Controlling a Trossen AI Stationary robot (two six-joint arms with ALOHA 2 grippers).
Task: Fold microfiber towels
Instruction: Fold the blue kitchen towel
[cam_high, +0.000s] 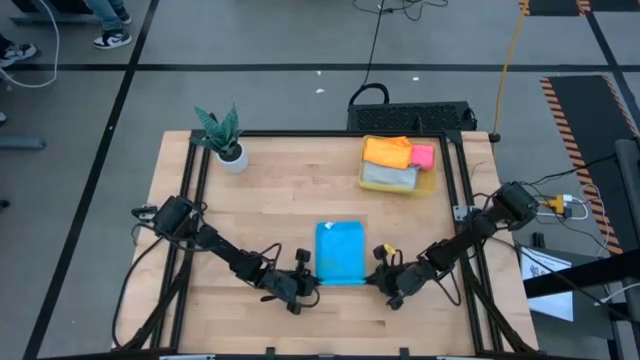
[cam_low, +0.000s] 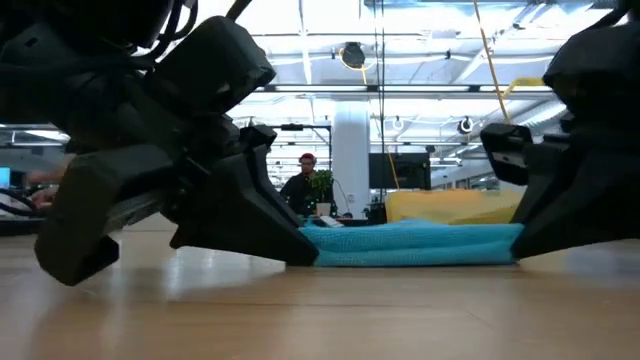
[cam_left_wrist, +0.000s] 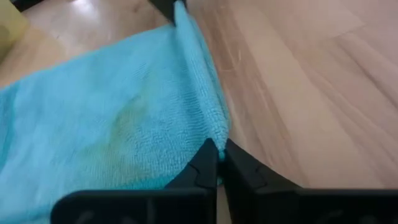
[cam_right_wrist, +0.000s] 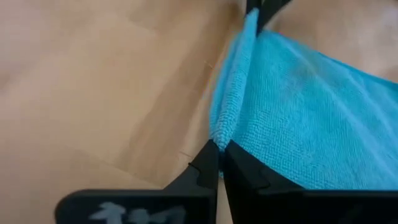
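The bright blue towel (cam_high: 340, 251) lies flat on the wooden table (cam_high: 280, 190), just below the centre of the high view, as a neat upright rectangle. Its two lower corners are each pinched: the left gripper (cam_high: 306, 282) sits at the lower left corner and the right gripper (cam_high: 378, 280) at the lower right corner, both low against the tabletop. In the left wrist view the left gripper's dark fingers (cam_left_wrist: 205, 165) are closed tight on the towel's folded edge, with the cloth spreading away toward the upper left of that frame. In the right wrist view the right gripper's fingers (cam_right_wrist: 208, 165) are likewise clamped on the corner, the blue cloth running off toward the upper right. In the low view the towel (cam_low: 415, 245) is a thin blue band at mid-frame, lying on the table between the two dark grippers, which meet its ends. Toward the upper right of the high view, well apart from the blue towel, a translucent yellow bin (cam_high: 372, 184) holds the orange towel (cam_high: 388, 151), the pink towel (cam_high: 422, 156) and the grey towel (cam_high: 390, 176). A small potted plant (cam_high: 226, 141) stands in the table's upper left part.
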